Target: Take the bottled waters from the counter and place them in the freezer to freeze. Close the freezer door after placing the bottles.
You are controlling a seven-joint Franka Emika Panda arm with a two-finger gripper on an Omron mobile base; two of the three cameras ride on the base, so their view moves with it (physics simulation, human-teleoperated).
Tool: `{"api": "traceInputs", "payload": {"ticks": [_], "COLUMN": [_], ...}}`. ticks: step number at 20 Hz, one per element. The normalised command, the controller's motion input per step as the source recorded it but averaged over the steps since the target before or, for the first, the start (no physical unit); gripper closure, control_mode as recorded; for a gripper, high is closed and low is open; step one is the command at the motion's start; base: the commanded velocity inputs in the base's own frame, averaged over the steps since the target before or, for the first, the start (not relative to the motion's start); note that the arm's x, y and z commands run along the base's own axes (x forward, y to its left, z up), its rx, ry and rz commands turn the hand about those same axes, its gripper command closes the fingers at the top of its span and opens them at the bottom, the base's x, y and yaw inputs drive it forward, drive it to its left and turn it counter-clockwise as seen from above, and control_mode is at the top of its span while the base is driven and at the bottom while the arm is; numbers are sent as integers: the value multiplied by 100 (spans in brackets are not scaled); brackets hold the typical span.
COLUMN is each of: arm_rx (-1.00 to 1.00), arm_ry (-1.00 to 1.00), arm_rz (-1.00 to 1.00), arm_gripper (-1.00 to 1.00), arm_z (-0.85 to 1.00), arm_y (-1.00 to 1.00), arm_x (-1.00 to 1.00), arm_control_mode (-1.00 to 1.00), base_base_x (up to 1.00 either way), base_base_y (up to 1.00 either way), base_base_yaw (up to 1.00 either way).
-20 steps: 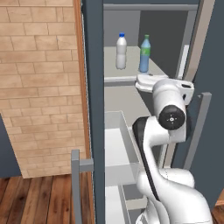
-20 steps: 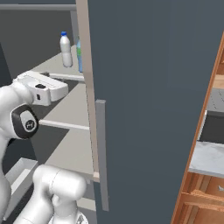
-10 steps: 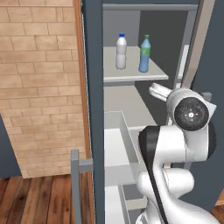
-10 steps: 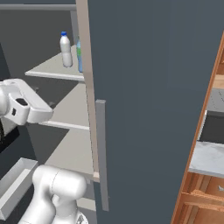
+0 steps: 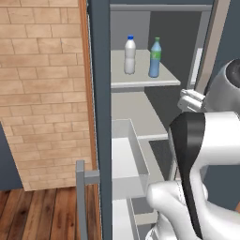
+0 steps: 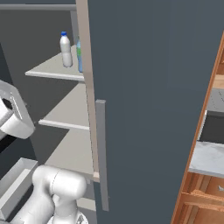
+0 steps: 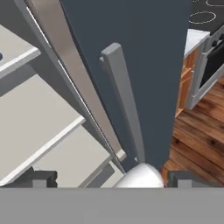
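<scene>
Left base view is showing the two bottled waters, the blue-capped bottle (image 5: 130,55) and the green-capped bottle (image 5: 154,57), standing upright side by side on an upper shelf (image 5: 140,80) of the freezer (image 5: 100,140), near the top centre. Hand view is looking along the freezer door (image 7: 144,57) and its grey handle (image 7: 124,103); the gripper (image 7: 107,179) is hanging spread wide, grasping nothing.

A brick wall (image 5: 42,93) stands to the far side in left base view; in hand view a wooden plank floor (image 7: 197,148) runs off beyond the fingertip on the stove side. Past it sit a black stovetop (image 7: 208,13) and wooden cabinet drawers (image 6: 197,197).
</scene>
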Motion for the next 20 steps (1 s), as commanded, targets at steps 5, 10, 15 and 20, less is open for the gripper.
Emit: {"api": "traceInputs", "payload": {"ticks": [5,10,15,20], "arm_rx": [0,0,0,0], "arm_ry": [1,-2,3,1], "arm_rz": [3,9,1,0], "arm_gripper": [-100,-100,-100,-100], "arm_z": [-25,-9,-6,-5], "arm_y": [-66,-42,2,3], "arm_x": [3,0,-9,-9], "arm_control_mode": [-100,-100,-100,100], "base_base_x": [0,0,0,-53], "base_base_y": [0,0,0,13], "base_base_yaw": [0,0,0,1]}}
